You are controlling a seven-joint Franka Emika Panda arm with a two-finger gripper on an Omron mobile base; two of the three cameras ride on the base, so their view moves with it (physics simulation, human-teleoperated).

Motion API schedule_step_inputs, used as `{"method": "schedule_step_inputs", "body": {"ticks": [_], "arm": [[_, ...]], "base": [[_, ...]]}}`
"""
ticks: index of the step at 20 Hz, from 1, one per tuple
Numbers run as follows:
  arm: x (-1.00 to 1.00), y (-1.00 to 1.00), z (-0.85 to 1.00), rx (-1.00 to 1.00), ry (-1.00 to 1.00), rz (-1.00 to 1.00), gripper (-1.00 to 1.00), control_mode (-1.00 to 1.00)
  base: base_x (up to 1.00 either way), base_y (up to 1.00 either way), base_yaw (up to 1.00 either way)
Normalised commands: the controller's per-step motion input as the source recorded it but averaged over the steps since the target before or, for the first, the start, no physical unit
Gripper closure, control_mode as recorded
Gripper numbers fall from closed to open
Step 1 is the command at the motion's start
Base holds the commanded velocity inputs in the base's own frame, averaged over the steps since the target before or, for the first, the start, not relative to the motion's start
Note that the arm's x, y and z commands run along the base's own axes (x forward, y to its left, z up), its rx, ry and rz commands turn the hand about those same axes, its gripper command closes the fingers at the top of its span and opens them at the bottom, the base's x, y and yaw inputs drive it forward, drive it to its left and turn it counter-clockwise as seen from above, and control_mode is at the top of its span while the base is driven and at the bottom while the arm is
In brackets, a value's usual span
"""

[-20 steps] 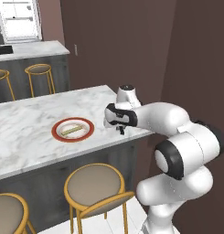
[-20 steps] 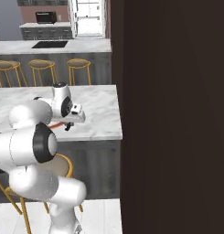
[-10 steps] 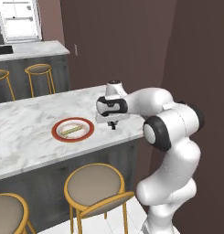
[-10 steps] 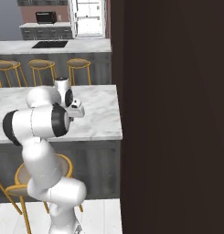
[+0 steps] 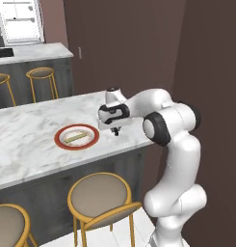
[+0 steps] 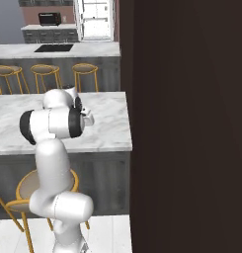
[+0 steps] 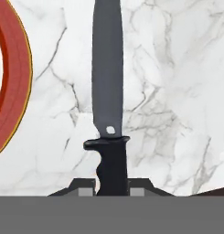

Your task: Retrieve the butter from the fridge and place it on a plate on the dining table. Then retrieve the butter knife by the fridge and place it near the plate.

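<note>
You see the butter knife (image 7: 109,91) running from the end effector (image 7: 112,189) toward 12 o'clock in the hand view, blade out over the marble, black handle at 6 o'clock set between the two fingertips (image 7: 86,192). The plate (image 7: 10,87) sits at 9 o'clock of the blade, apart from it, red rim only.

In the left base view the end effector (image 5: 116,131) hangs low over the dining table (image 5: 28,140), with the plate (image 5: 76,137) at its 9 o'clock, near but not touching. The butter (image 5: 76,138) lies as a pale stick on the plate's white centre.

Hidden or unclear: the knife is too small to pick out under the hand in the left base view. In the right base view the arm's own body covers the end effector and the plate. The plate is cut off by the left edge of the hand view. Whether the knife touches the surface you cannot tell.

End effector: fingers together, clamped on the knife handle.
</note>
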Motion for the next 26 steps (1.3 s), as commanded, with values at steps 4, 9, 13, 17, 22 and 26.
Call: {"method": "schedule_step_inputs", "body": {"ticks": [4, 9, 13, 17, 22, 26], "arm": [[0.25, 0.0, -0.34, -0.03, -0.09, -0.02, 1.0, -1.0], [0.22, 0.0, -0.22, 0.01, -0.04, -0.02, 1.0, -1.0], [0.3, 0.0, -0.17, 0.09, 0.0, -0.01, 1.0, -1.0], [0.44, 0.0, -0.23, 0.11, 0.03, 0.0, 1.0, -1.0], [0.26, 0.0, -0.2, 0.02, 0.0, 0.0, 1.0, -1.0], [0.2, 0.0, -0.18, 0.01, 0.0, 0.0, 1.0, -1.0]], "base": [[0.0, 0.0, 0.0], [0.0, 0.0, 0.0], [0.0, 0.0, 0.0], [0.0, 0.0, 0.0], [0.0, 0.0, 0.0], [0.0, 0.0, 0.0]]}}
